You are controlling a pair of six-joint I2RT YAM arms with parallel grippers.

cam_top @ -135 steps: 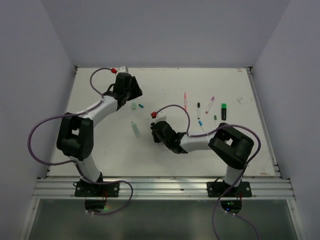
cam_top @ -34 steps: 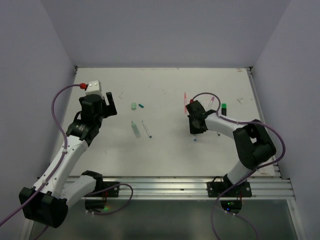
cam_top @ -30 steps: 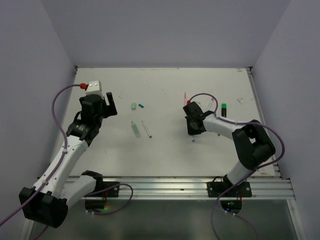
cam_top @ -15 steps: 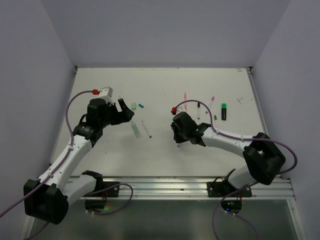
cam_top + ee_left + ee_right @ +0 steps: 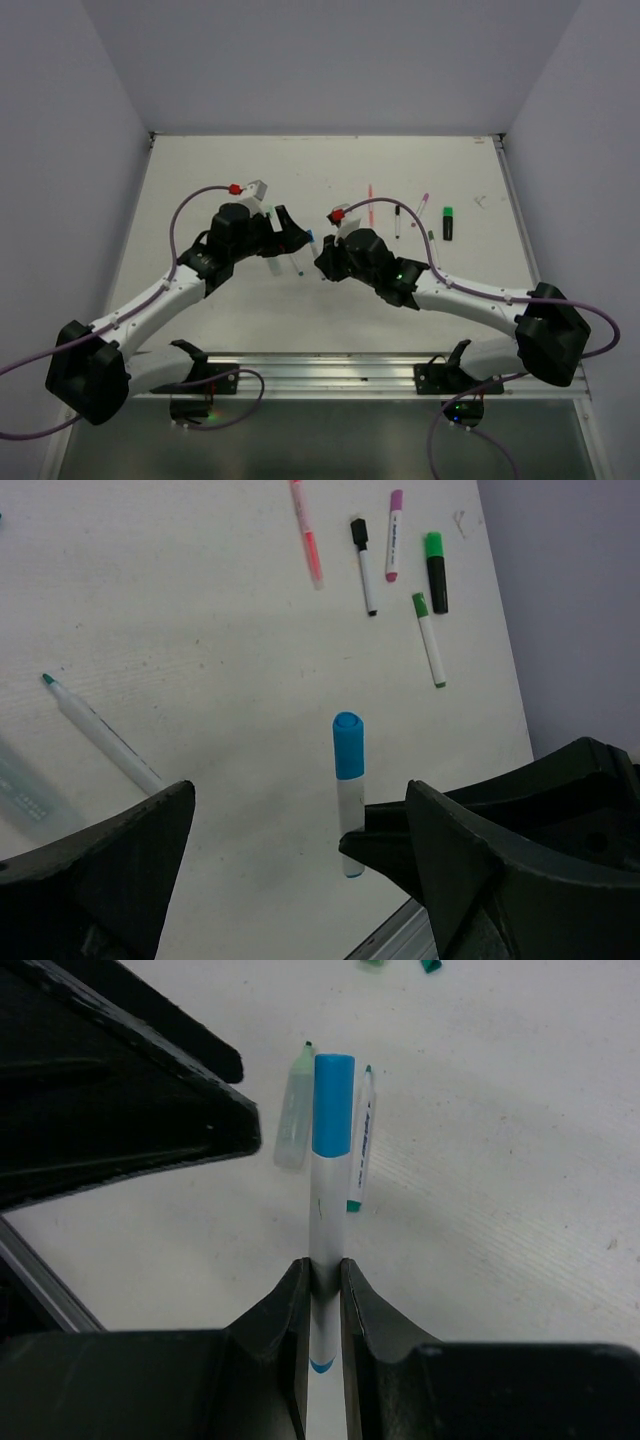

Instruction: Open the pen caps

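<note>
Both arms have converged at centre: the right gripper (image 5: pixel 320 1272) clamps the pen barrel (image 5: pixel 322 1230), presenting its blue cap (image 5: pixel 333 1105) to the spread-jawed left gripper (image 5: pixel 300 800) for removal

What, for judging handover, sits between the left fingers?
The blue cap on its white pen, held by the right fingers, touching neither left finger; left wrist view.

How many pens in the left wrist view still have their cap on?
5: the blue-capped pen in the right gripper, and on the table the black-capped pen, magenta-capped pen, green-capped pen and green-capped highlighter. The pink pen is unclear.
</note>
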